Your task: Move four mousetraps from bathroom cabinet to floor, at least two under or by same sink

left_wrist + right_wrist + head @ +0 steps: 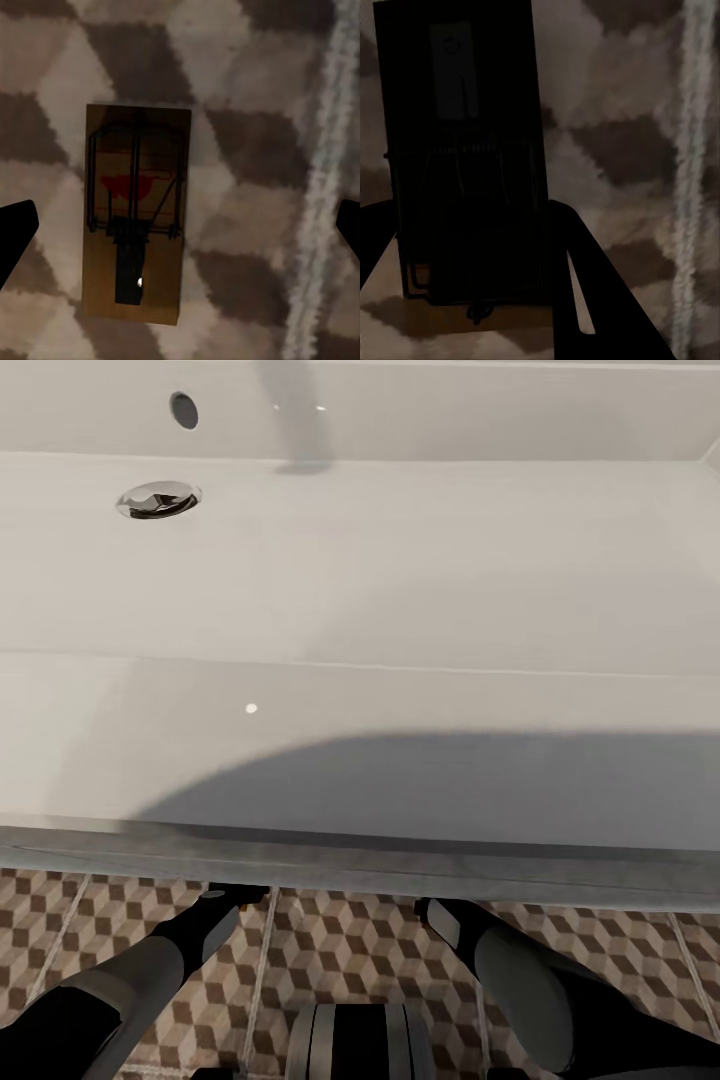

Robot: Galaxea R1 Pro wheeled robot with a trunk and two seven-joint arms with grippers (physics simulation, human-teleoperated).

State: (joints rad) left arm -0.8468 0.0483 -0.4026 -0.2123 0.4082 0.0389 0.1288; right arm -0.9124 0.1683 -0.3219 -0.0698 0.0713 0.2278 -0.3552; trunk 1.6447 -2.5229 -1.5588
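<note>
I am looking straight down on the bathroom sink (380, 610), its chrome drain (158, 499) toward the basin's far left. Both my arms reach under its front edge toward the bathroom floor (350, 950). On the left wrist camera my left gripper (180, 232) is spread wide, its fingers (15, 232) clear of a mousetrap (135, 217) lying flat on the tiles below the sink. On the right wrist camera my right gripper (472, 247) pinches a second mousetrap (465, 165) by its sides, held in shadow just above the floor.
</note>
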